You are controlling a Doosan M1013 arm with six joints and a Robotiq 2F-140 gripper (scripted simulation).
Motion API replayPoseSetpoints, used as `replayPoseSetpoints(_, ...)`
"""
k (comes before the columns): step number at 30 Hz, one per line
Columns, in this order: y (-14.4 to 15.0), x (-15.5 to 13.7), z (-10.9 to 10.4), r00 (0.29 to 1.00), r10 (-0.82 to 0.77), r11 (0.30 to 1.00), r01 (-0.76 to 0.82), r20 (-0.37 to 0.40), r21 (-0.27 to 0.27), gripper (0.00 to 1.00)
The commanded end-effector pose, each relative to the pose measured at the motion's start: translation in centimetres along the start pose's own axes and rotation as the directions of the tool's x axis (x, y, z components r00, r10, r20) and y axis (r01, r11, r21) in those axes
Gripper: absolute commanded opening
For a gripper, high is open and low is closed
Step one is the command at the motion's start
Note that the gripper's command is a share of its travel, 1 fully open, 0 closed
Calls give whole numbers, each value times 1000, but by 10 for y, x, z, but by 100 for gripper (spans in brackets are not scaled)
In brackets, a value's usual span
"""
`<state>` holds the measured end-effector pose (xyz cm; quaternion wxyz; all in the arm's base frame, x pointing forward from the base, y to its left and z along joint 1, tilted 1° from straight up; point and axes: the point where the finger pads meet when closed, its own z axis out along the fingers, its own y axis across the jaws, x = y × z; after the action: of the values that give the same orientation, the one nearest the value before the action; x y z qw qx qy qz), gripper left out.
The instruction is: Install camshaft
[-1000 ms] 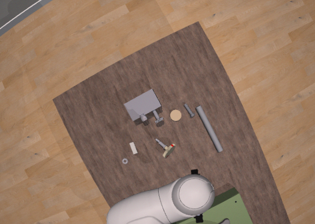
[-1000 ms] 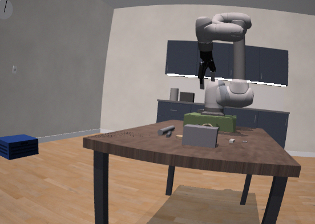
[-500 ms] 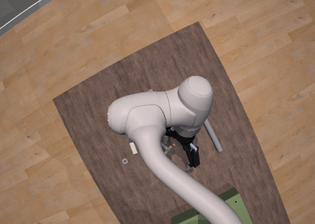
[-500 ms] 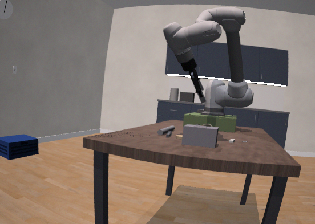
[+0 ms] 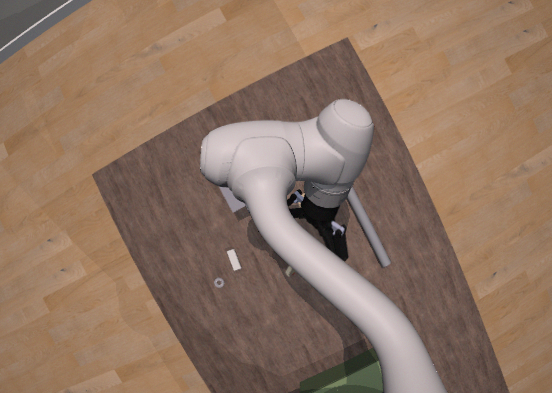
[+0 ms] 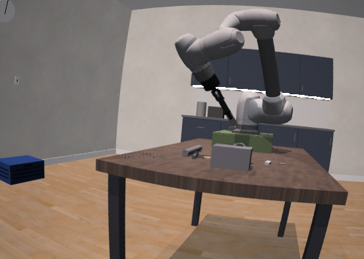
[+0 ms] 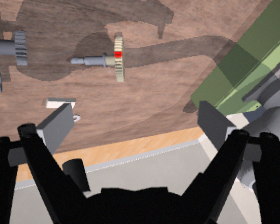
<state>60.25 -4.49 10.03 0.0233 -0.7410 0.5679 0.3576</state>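
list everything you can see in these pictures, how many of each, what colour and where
table: 1, dark brown wood, centre of room
engine case: 1, grey, upright mid-table
camshaft: 1, grey shaft, cream gear with red mark, lying on table
long rod: 1, grey, lying beside the claw
small block: 1, white, on table
washer: 1, pale, near the block
base block: 1, green, far table edge
box: 1, blue, on floor
arm: 1, white
claw: 1, black, open, empty

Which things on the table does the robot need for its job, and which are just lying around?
For the job:
- camshaft with its big gear
- small crank gear
- engine case
- the claw, open and holding nothing

Just lying about:
- long grey rod
- white block
- little ring
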Motion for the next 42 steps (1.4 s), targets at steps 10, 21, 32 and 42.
replayPoseSetpoints(10,-10,15,19,1000,0,1000,0,0,0,100)
replayPoseSetpoints(21,-22,35,44,1000,0,1000,0,0,0,100)
replayPoseSetpoints(32,-28,44,56,1000,0,1000,0,0,0,100)
replayPoseSetpoints(42,-28,44,56,1000,0,1000,0,0,0,21)
